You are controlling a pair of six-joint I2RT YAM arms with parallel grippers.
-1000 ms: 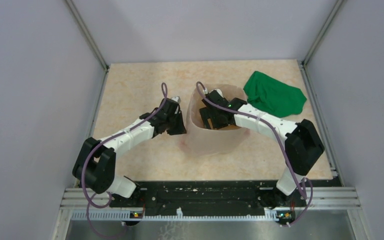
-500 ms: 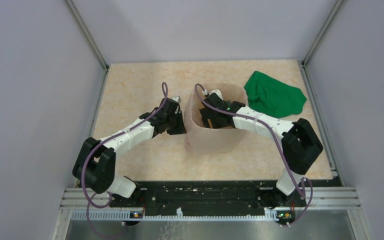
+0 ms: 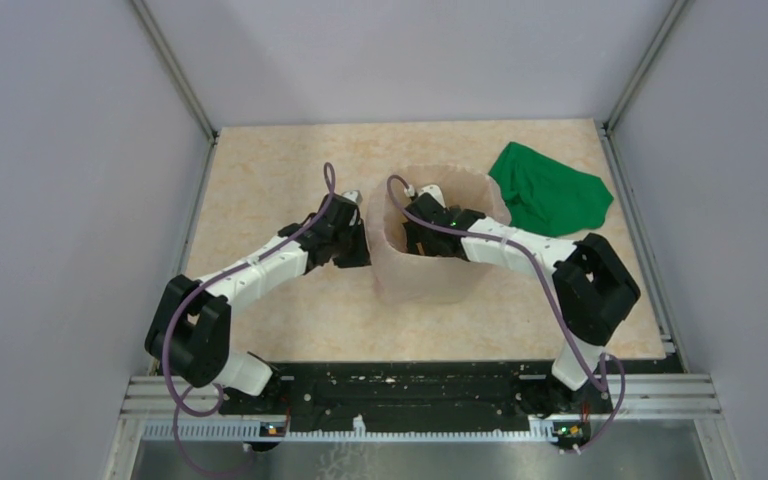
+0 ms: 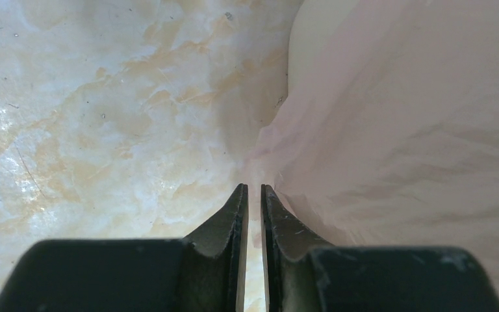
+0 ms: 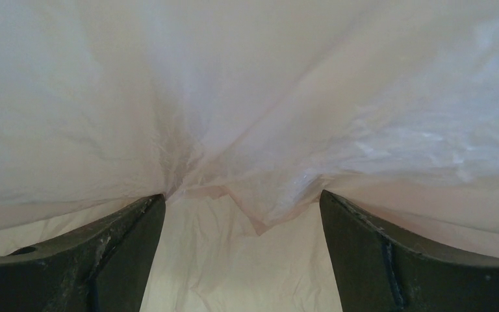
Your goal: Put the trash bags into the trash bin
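I'm seating the thin pale-pink plastic film bag [image 4: 396, 130] in the cream-beige plastic bin [image 4: 315, 39], my left gripper [image 4: 253, 188] pinching film outside its wall, my right gripper [image 5: 242, 208] spread inside, likely pressing deeper next.

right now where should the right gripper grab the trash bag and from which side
Probably the puckered fold of the trash bag, where the film gathers between the open fingers of the right gripper. Come straight down from above, inside the trash bin: bunched film gives more to pinch than the taut sheet around it.
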